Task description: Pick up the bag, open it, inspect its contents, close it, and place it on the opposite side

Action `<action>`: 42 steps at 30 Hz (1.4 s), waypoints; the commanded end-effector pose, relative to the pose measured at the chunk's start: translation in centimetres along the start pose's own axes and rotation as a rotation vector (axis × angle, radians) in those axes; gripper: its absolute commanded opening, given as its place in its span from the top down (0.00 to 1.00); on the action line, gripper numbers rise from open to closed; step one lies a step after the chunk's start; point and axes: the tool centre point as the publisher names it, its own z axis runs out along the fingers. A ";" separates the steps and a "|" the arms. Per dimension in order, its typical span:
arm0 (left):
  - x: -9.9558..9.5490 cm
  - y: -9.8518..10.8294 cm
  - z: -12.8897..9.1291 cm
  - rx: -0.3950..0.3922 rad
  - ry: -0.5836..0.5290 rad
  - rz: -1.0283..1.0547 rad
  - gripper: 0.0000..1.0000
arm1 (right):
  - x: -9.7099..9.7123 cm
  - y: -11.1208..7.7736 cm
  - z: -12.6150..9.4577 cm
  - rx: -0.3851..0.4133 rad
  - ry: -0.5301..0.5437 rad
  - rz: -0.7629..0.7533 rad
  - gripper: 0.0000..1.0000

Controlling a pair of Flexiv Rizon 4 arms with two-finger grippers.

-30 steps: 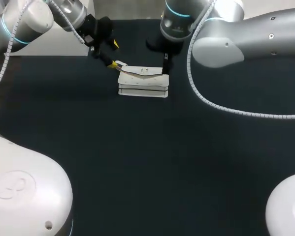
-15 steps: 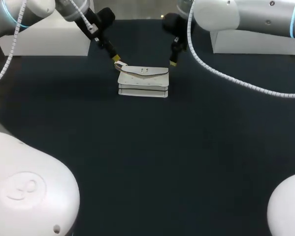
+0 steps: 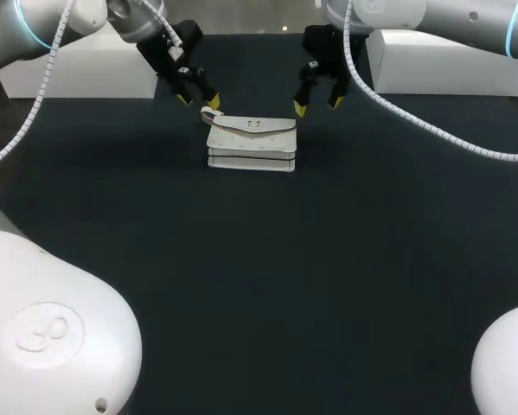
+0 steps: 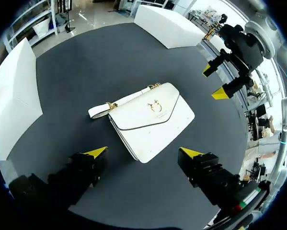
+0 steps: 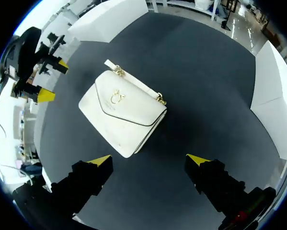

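Above the far middle of the table (image 3: 241, 277), the left gripper (image 3: 198, 100) hangs with its two yellow-tipped fingers spread wide and nothing between them. It sits just beside the far left corner of the bag (image 3: 252, 145), well above the table and clear of the looped end of the strap (image 3: 208, 113). In the head view the nearer tip only seems to touch that loop. In the left wrist view the same gripper (image 4: 143, 153) looks down on the bag (image 4: 150, 120), and dark table shows between each tip and the bag's edge.

The right gripper (image 3: 318, 105) is just as wide and just as empty. It hangs off the bag's far right corner, near it but apart. In its own wrist view the gripper (image 5: 148, 160) has the bag (image 5: 121, 112) ahead of its fingers, lying askew to them, with bare table between.

Each gripper also shows in the other's wrist view, off to one side of the bag: the right gripper (image 4: 214, 82) from the left wrist, and the left gripper (image 5: 53, 80) from the right wrist.

The bag is white and lies flat on the dark table with its flap shut over a small gold clasp (image 4: 155, 105). Its short white strap (image 4: 102, 109) runs along one long edge on gold fittings and sticks out past one corner.

Two long white blocks stand at the table's far corners, one on the left (image 3: 77, 78) and one on the right (image 3: 440, 65), both well apart from the bag
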 end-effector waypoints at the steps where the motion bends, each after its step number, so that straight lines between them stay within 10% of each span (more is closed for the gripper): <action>1: 0.3 -0.3 0.0 -0.038 -0.059 -0.373 0.00 | -0.5 0.9 -0.2 0.067 0.150 0.309 0.00; 15: -1.7 1.5 2.0 0.046 0.358 -0.416 0.00 | -1.5 1.3 0.5 -0.142 0.416 0.696 0.00; 34: -2.1 0.8 5.6 0.069 0.529 -0.338 0.00 | -0.5 2.8 4.1 -0.185 0.625 0.750 0.00; 42: -3.1 0.6 6.7 0.075 0.644 -0.504 0.00 | -0.5 3.3 5.0 -0.194 0.633 0.733 0.44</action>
